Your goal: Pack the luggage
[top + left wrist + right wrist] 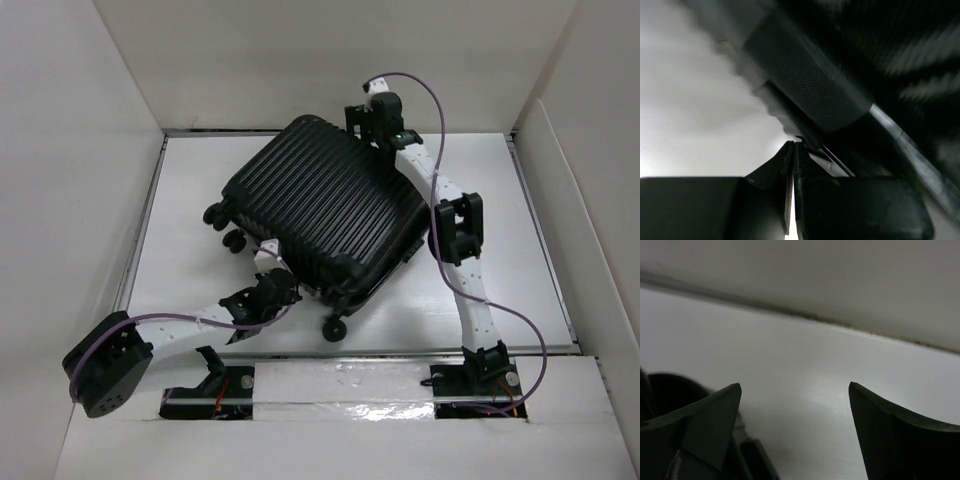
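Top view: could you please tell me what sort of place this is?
Likely a robot test cell: white walls box in a white table, with left arm and right arm bolted at its near edge.

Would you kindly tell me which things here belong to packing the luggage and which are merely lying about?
Part of the job:
- black ribbed hard-shell suitcase
- left gripper, shut, at its near side
- right gripper, open, by its far corner

Just surroundings:
- white table
- white enclosure walls
- purple cables on the arms
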Tool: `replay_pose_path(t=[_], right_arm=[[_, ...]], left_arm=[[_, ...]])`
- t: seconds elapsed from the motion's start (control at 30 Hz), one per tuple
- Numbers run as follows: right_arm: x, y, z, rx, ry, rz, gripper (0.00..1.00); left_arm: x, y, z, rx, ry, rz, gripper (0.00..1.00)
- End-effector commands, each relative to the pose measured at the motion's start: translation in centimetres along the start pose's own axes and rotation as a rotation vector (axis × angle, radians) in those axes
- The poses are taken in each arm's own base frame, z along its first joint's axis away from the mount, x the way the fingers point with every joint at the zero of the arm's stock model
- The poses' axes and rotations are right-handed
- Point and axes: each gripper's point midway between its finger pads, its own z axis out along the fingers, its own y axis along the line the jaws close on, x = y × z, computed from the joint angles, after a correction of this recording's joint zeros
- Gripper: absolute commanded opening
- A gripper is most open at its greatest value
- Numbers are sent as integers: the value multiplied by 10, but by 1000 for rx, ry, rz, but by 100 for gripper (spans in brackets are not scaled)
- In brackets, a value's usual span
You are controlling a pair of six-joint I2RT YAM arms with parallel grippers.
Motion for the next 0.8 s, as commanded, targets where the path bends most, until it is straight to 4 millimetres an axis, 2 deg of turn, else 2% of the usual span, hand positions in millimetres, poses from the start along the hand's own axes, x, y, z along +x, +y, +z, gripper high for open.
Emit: replay_pose_path(t=[0.0, 0.03, 0.07, 0.1, 0.13, 0.17, 0.2, 0.23, 0.27, 0.3, 0.33, 0.4, 0.43, 0.5, 0.53, 0.57, 0.6, 0.63, 0.67, 0.7, 0.73, 0.77], right_arm=[[-18, 190, -53, -406, 12, -165, 100], [-32, 190, -55, -399, -24, -154, 100], [-51, 184, -62, -388, -65, -139, 100], [-62, 179, -68, -387, -80, -64, 100], [-85, 163, -70, -381, -147, -22, 100], [-118, 158, -97, -415, -214, 7, 100], [-115, 151, -96, -425, -220, 54, 100], [-124, 143, -106, -432, -239, 69, 100], [-134, 129, -114, -434, -262, 80, 100], [-147, 121, -135, -433, -300, 81, 100], [-153, 114, -145, -429, -318, 80, 100], [-169, 94, -166, -405, -379, 66, 100], [-169, 86, -188, -390, -393, 68, 100], [-173, 65, -210, -345, -440, 74, 99], [-196, 62, -251, -341, -539, 73, 96], [-166, 45, -244, -278, -495, 97, 79], [-160, 35, -254, -248, -503, 112, 63], [-158, 30, -267, -229, -537, 122, 48], [-136, 17, -285, -169, -532, 147, 15], [-127, 8, -296, -140, -545, 192, 2], [-114, 0, -305, -108, -550, 225, 0], [-113, -12, -336, -55, -614, 265, 0]], left_arm=[[-2, -73, -17, 200, -6, -42, 0], [-4, -62, -16, 141, -18, -28, 0], [-8, -64, -19, 139, -27, -25, 2], [-14, -66, -22, 141, -40, -26, 31], [-22, -65, -28, 143, -61, -12, 47], [-28, -65, -32, 140, -72, -11, 62], [-38, -67, -37, 142, -92, -16, 78], [-46, -60, -45, 117, -114, -9, 81], [-54, -57, -50, 104, -132, -12, 82], [-66, -57, -57, 96, -158, -23, 82], [-78, -47, -68, 74, -190, -31, 82], [-94, -44, -81, 76, -234, -50, 80], [-104, -42, -92, 91, -257, -67, 77], [-118, -43, -104, 108, -290, -90, 69], [-125, -45, -112, 129, -305, -102, 59], [-130, -46, -116, 134, -314, -106, 54], [-141, -50, -122, 145, -336, -126, 40], [-151, -52, -127, 150, -369, -145, 35], [-159, -55, -130, 159, -393, -157, 32], [-174, -58, -134, 159, -437, -159, 31], [-194, -63, -136, 167, -496, -198, 31], [-207, -65, -137, 167, -534, -213, 31]])
